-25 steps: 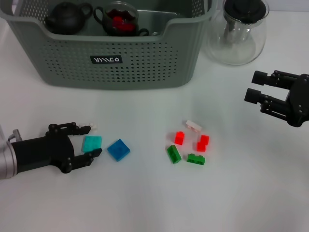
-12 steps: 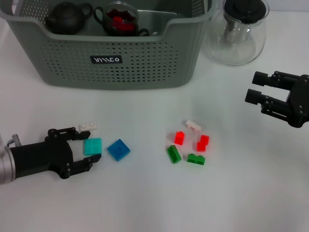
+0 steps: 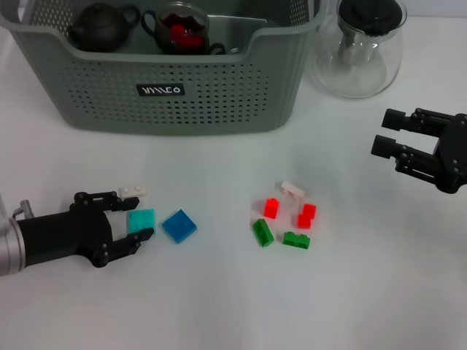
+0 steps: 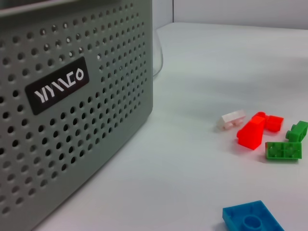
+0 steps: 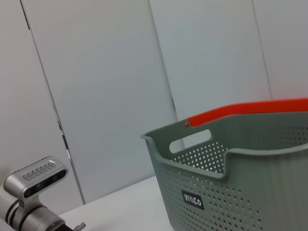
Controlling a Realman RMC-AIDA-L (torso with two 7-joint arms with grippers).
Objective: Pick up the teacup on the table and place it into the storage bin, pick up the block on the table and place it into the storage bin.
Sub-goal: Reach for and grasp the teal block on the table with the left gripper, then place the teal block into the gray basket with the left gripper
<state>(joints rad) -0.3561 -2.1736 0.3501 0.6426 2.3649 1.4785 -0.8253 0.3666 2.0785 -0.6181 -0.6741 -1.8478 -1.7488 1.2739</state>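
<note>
The grey-green storage bin [image 3: 168, 80] stands at the back left. Inside it are a dark teapot [image 3: 102, 25] and a dark teacup [image 3: 179, 25] with something red in it. My left gripper [image 3: 131, 216] lies low on the table, open, with a teal block [image 3: 141, 219] between its fingertips. A blue block [image 3: 179, 225] lies just right of it and a small white block [image 3: 132, 191] just behind it. My right gripper [image 3: 387, 133] hovers open and empty at the right. The bin also shows in the left wrist view [image 4: 72, 96] and the right wrist view [image 5: 240, 159].
A clear glass carafe [image 3: 361, 44] with a black lid stands right of the bin. A cluster of small blocks lies mid-table: white [image 3: 292, 189], red [image 3: 271, 208], red [image 3: 306, 215], green [image 3: 263, 232], green [image 3: 296, 239]. The left wrist view shows the blue block [image 4: 252, 219].
My left gripper has moved a little to the front, still open. This uncovers the small white block behind it. The teal block has shifted slightly. The right arm has not moved.
</note>
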